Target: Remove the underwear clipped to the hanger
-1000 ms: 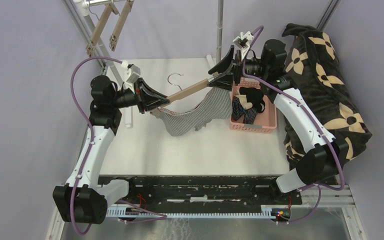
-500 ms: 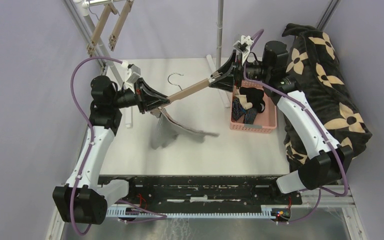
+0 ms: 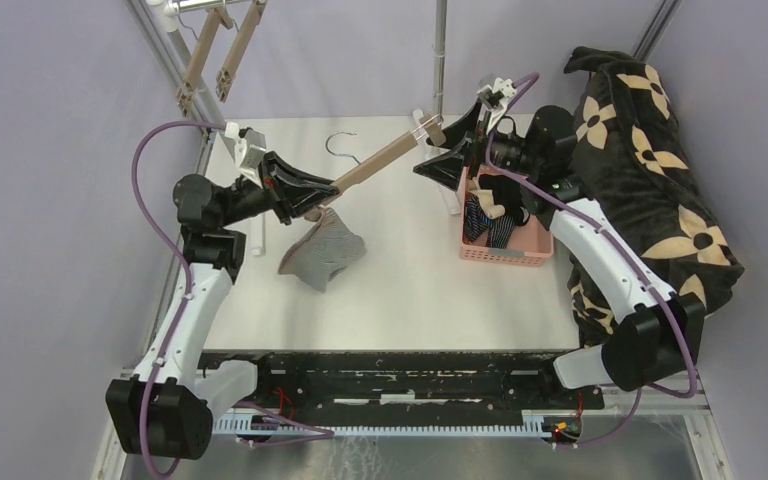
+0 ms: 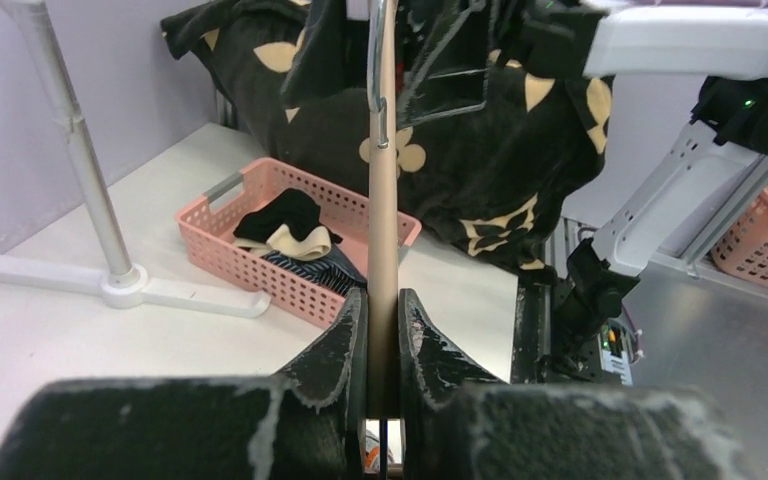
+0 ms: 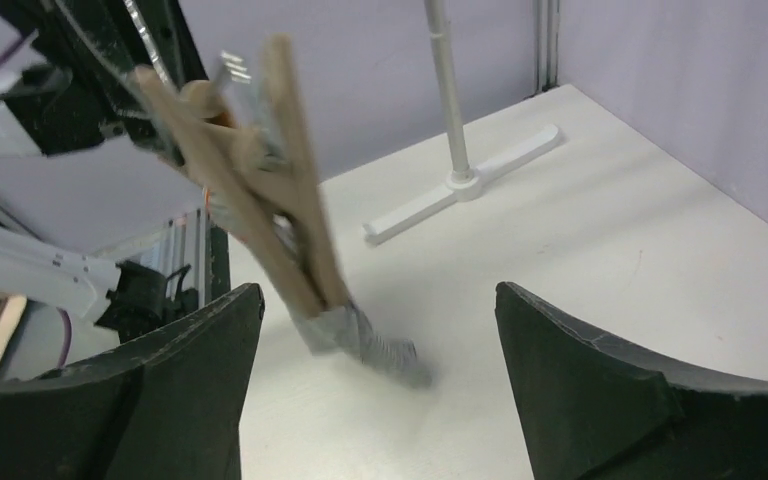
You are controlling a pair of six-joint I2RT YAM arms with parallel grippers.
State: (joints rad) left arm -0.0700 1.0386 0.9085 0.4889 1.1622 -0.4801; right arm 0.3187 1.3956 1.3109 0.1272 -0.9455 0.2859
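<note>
My left gripper [image 3: 322, 192] is shut on the wooden hanger bar [image 3: 380, 160], which slants up to the right; the left wrist view shows both jaws pressed on the bar [image 4: 383, 210]. The grey-and-white striped underwear [image 3: 322, 248] hangs crumpled from the clip by my left gripper, and I cannot tell whether it touches the table. My right gripper [image 3: 436, 148] is open and empty at the bar's right end clip [image 5: 260, 180], with the striped underwear [image 5: 365, 340] beyond its jaws [image 5: 378, 296]. The black pair [image 4: 278, 213] and the navy striped pair [image 4: 312, 266] lie in the pink basket [image 3: 512, 252].
A white T-foot pole stand [image 3: 440, 60] rises at the back middle, its foot [image 4: 110, 285] beside the basket. A large black blanket with tan flowers [image 3: 650, 160] is draped at the right. Spare wooden hangers [image 3: 210, 55] hang at the back left.
The striped underwear came off the right clip and dropped left, now hanging from the left clip only. My right gripper opened off the clip. My left gripper raised the hanger.
</note>
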